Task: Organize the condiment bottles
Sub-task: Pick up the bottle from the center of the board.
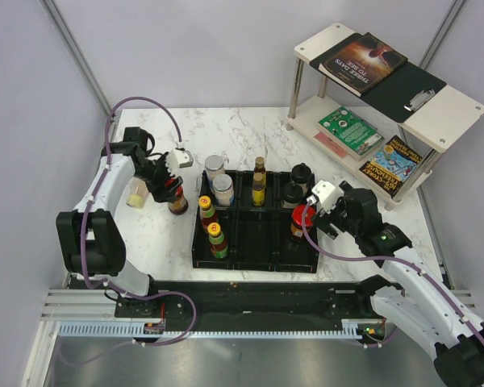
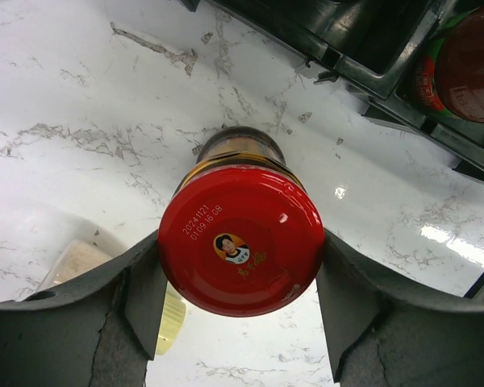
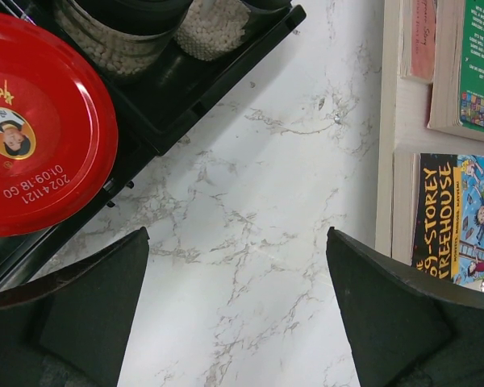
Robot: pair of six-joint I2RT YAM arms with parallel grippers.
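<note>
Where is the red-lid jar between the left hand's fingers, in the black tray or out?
Out. The red-lid jar stands upright on the marble table, beside the black tray.

Bench point(image 1: 250, 129): white marble pattern, grey veins. Tray point(image 1: 254, 242): black. Jar point(image 2: 240, 239): red cap, small portrait emblem.

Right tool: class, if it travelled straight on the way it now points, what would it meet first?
The right tool would most likely meet the bare table first, seen between its open fingers. The red lid and tray lie to one side, the shelf to the other; depth is uncertain.
</note>
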